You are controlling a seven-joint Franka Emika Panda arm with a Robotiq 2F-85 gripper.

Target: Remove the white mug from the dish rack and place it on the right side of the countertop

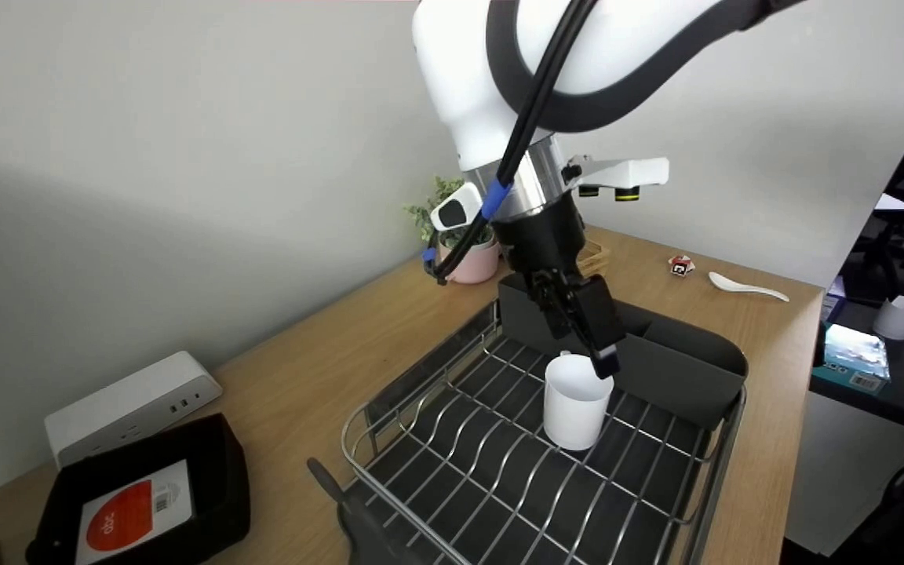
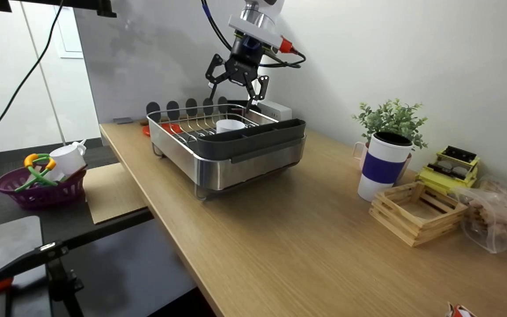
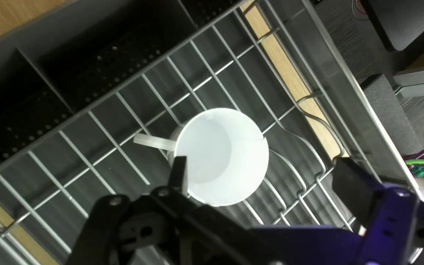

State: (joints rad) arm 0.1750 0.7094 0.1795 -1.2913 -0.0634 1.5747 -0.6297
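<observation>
With the tool (image 3: 265, 179) spread wide and empty, centre its jaws on the white mug (image 3: 221, 158), clear of the handle (image 3: 155, 141), before descending.

A spoon (image 1: 746, 289) lies near a small red-and-white block (image 1: 680, 265). A plant (image 2: 387, 118) stands in a pink pot (image 1: 474, 264). A white power strip (image 1: 134, 406) sits just beside a black tray (image 1: 223, 479), in which a card (image 1: 138, 510) with an orange disc shows. In an exterior view, a tumbler (image 2: 382, 167) with a purple band stands in front of the pot, near a wooden crate (image 2: 394, 221). A yellow box (image 2: 439, 178) is behind the crate, a clear bag (image 2: 493, 213) just beside it. A purple basket (image 2: 42, 201) beside a board (image 2: 113, 191) holds a white cup (image 2: 67, 158).
</observation>
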